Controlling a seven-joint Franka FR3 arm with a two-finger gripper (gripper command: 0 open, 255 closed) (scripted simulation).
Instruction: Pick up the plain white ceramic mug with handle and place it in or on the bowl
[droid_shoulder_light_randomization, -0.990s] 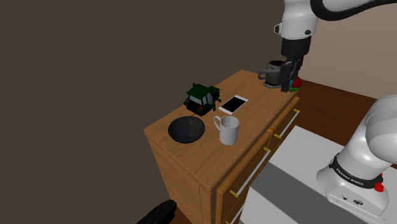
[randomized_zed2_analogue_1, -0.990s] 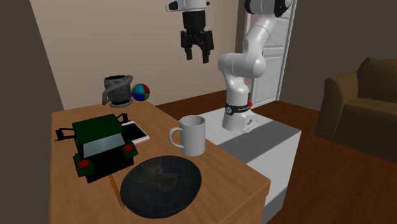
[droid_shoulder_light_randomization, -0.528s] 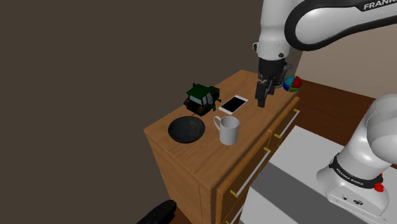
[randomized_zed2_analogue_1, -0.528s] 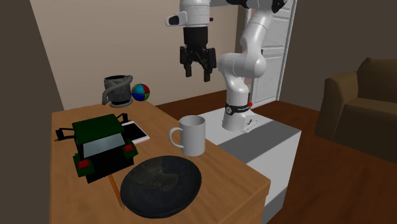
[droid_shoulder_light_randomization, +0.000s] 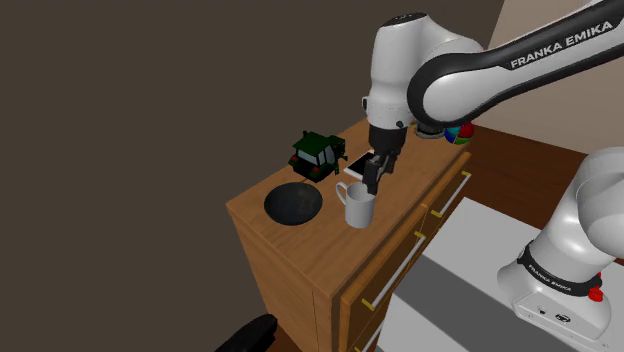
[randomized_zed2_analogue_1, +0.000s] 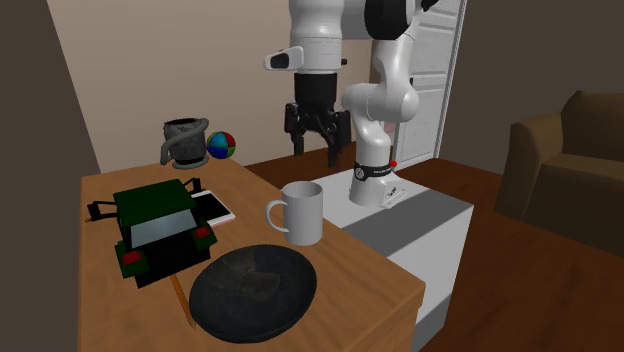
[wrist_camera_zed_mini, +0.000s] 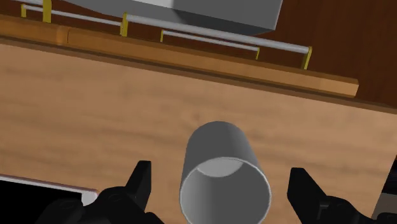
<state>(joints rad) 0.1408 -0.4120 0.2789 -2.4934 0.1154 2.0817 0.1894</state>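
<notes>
A: What does the surface look like?

B: A wooden dresser top (droid_shoulder_light_randomization: 310, 245), with rail-handled drawers (droid_shoulder_light_randomization: 400, 265) below. The white mug (droid_shoulder_light_randomization: 358, 204) stands upright at centre frame in the shoulder view, just beside a dark bowl (droid_shoulder_light_randomization: 293, 204) on its left. A green toy tractor (droid_shoulder_light_randomization: 318, 153) and a white phone (randomized_zed2_analogue_1: 212, 205) lie behind them.

A: And the gripper (droid_shoulder_light_randomization: 372, 180)?

B: It hangs just above the mug, fingers (wrist_camera_zed_mini: 141, 177) spread wide to either side of it and touching nothing.

A: The room?

B: In the second exterior view there are beige walls, a white door at upper right, a brown armchair (randomized_zed2_analogue_1: 570, 160) at the right edge and a wood floor.
</notes>
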